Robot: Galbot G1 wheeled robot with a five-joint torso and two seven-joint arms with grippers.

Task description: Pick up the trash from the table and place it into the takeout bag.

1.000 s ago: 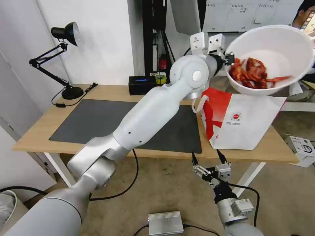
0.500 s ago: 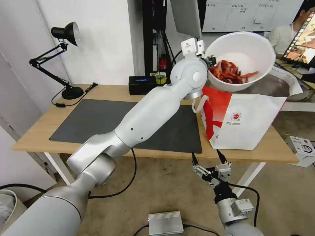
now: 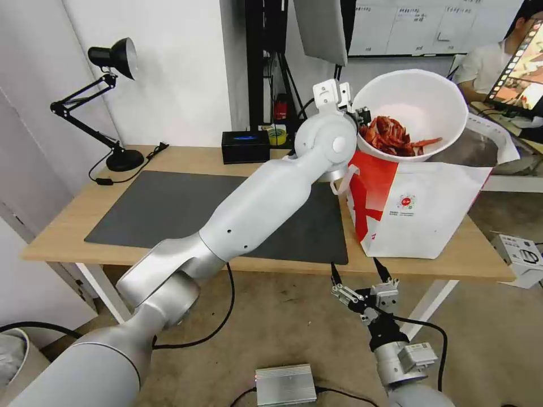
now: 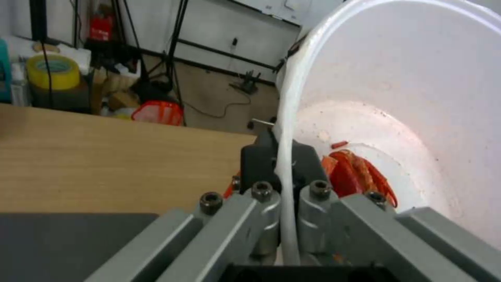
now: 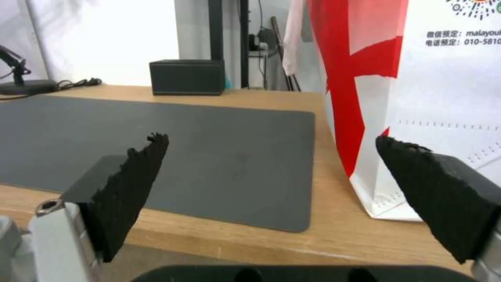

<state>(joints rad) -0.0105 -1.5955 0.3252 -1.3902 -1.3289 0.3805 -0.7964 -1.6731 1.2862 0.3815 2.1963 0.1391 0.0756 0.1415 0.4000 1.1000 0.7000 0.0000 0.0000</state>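
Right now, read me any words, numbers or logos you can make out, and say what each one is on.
"malayou" and "010-5810", both cut off at the picture's edge: on the takeout bag, right wrist view.
Chinese characters beside them: too blurred to read.
Round logo on the bag, and its small print: too small to read.

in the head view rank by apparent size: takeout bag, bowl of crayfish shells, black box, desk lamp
1. takeout bag
2. white bowl of crayfish shells, held over the bag by the left pincer; it may look bigger by nearness
3. black desk lamp
4. black box
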